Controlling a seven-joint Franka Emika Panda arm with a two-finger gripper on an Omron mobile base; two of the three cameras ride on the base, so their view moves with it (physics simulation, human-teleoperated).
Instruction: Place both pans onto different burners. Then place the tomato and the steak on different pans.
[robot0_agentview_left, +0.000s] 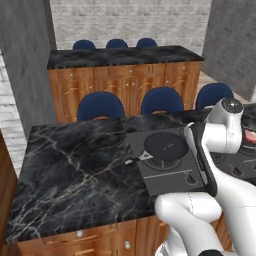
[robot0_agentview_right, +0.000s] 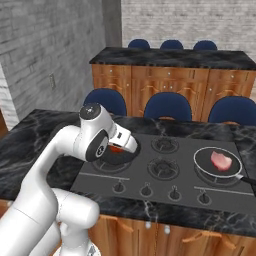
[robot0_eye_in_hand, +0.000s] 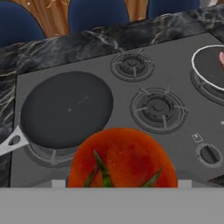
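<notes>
Over cooktop (robot0_eye_in_hand: 109, 78): tomato (robot0_eye_in_hand: 122, 159) apparently between fingers

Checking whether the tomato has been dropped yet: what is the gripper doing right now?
Gripper: closed on the tomato, held above the cooktop.

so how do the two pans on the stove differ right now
The skillet is flat, all black and empty; the rimmed pan is deeper, with a pale silvery rim, and holds the steak. The skillet sits on the left burner, the rimmed pan on the right. Both are round, dark and each sits on a burner.
</notes>
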